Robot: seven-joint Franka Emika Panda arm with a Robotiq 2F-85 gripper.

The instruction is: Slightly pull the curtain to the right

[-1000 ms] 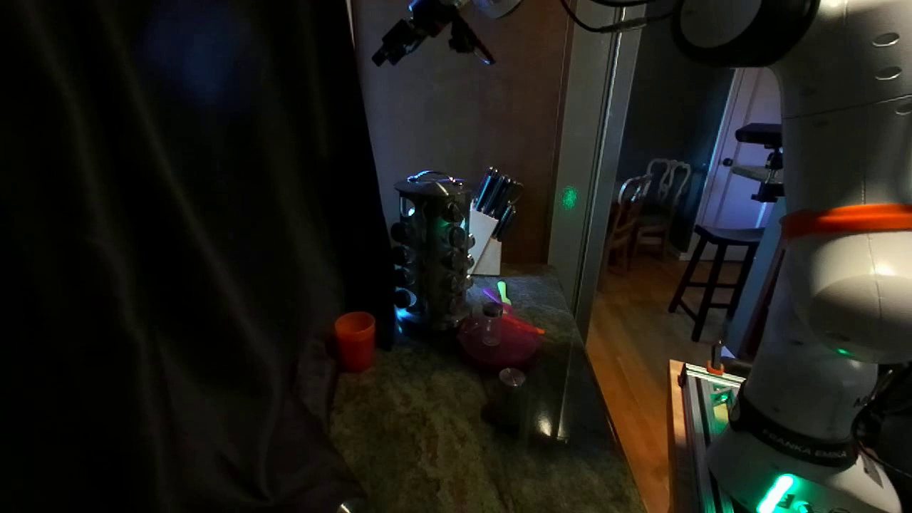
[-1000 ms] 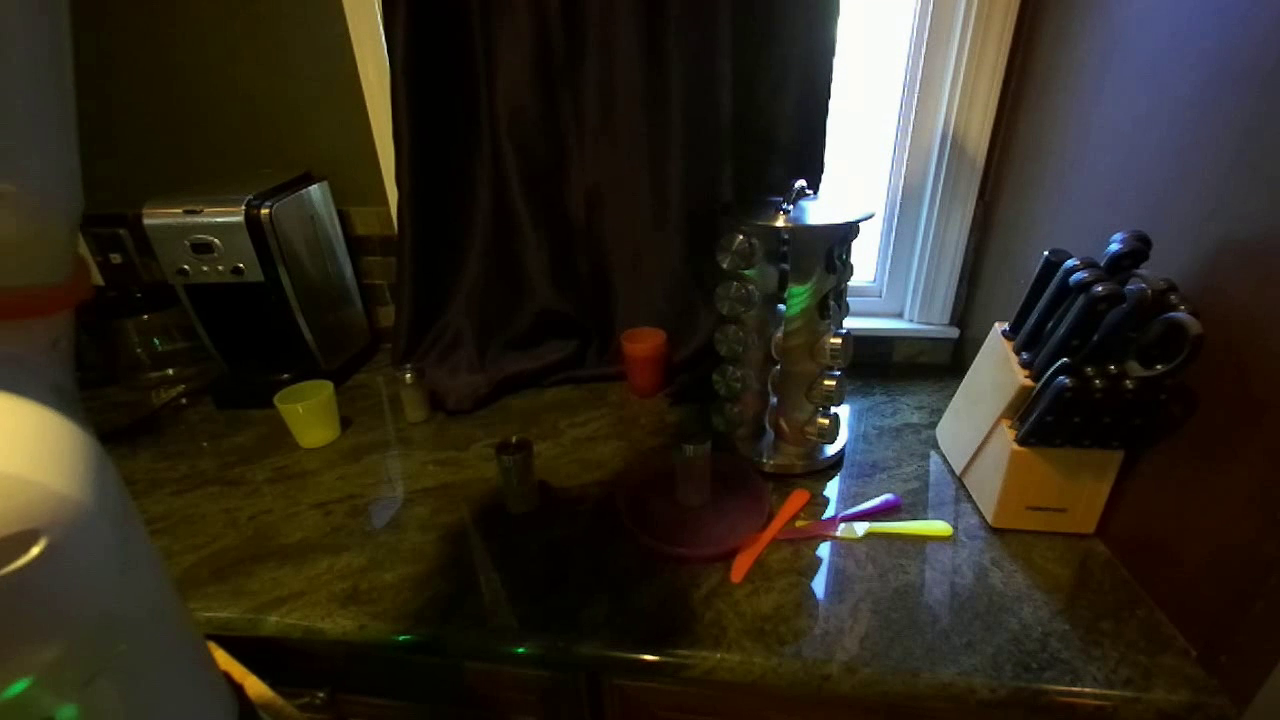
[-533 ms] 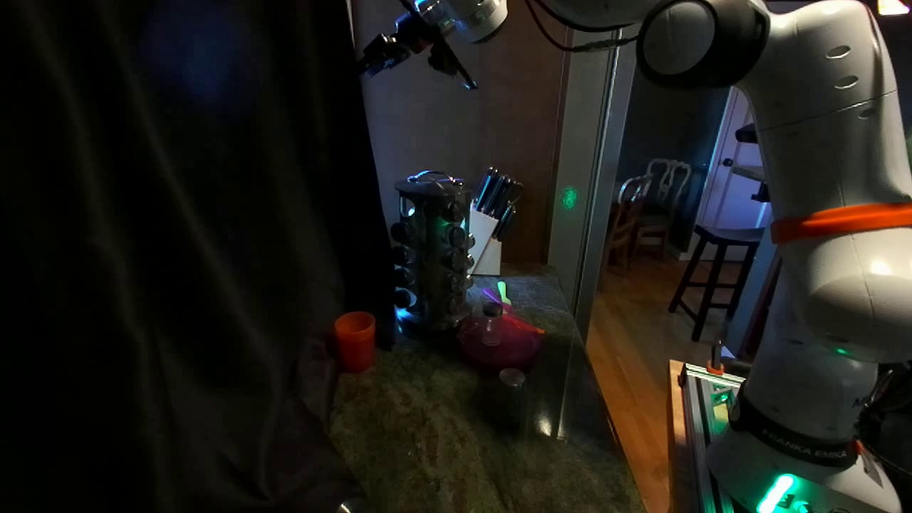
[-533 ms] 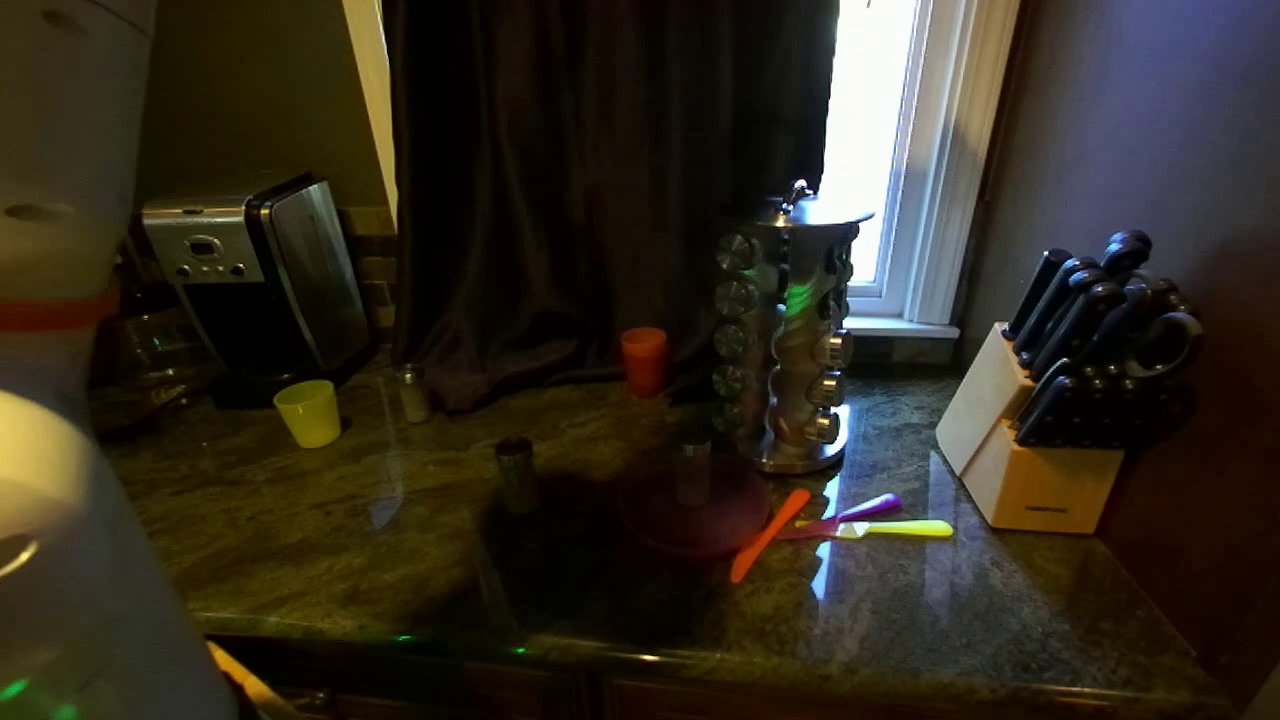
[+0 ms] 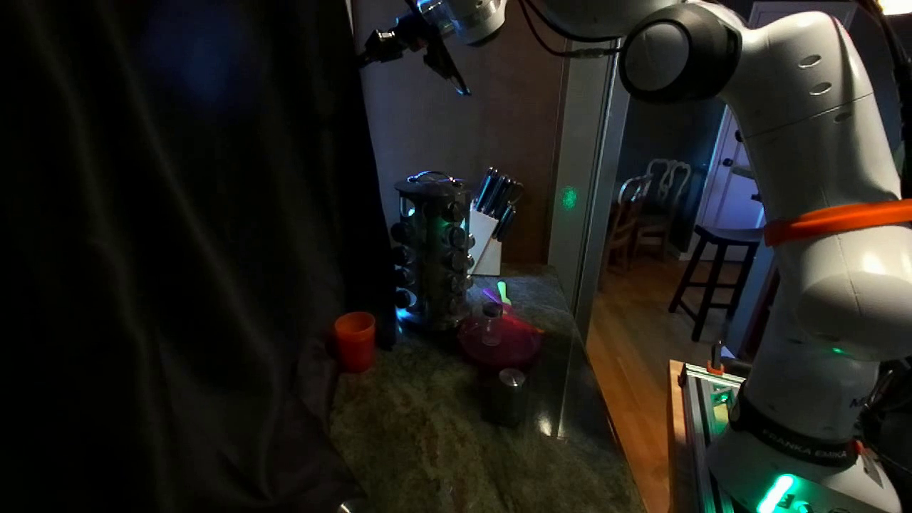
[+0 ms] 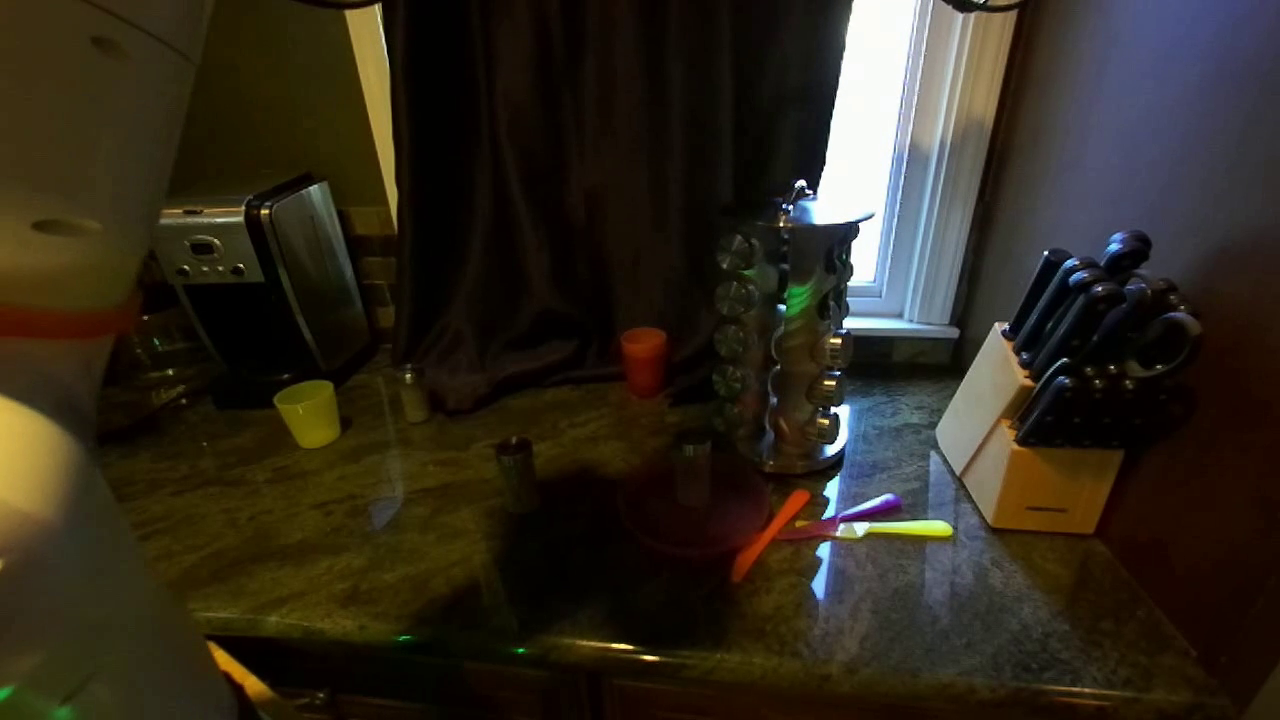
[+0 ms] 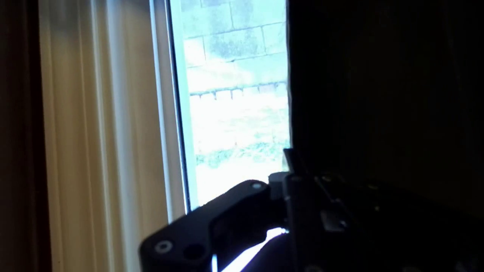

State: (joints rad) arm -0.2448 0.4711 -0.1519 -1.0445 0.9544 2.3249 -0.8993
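Nearest in the wrist view, at lower middle, the black two-fingered mechanical gripper point(image 7: 293, 162) stands at the free vertical edge of the tall, near-black fabric curtain point(image 7: 382, 87). Its fingers look close together, but in the dark I cannot tell whether they are closed or have fabric between them. The curtain fills the right of that frame; in an exterior view the same curtain point(image 6: 590, 180) hangs at upper middle. It should handle soft and limp, easy to shift, with some drag from its long drop; a pinch on that edge and a short, gentle sideways draw would suit.

Nearest in an exterior view, a flat orange plastic spreader point(image 6: 770, 535) lies right of lower centre, by a round, dark magenta plate point(image 6: 722, 525). Behind, a cylindrical steel spice rack point(image 6: 790, 340) stands upright before the curtain's right edge; fabric could catch on it. Farther back, an orange plastic cup point(image 6: 645, 362) sits just beside the hem, easily knocked over. Beyond is the bright glass window point(image 6: 875, 130).
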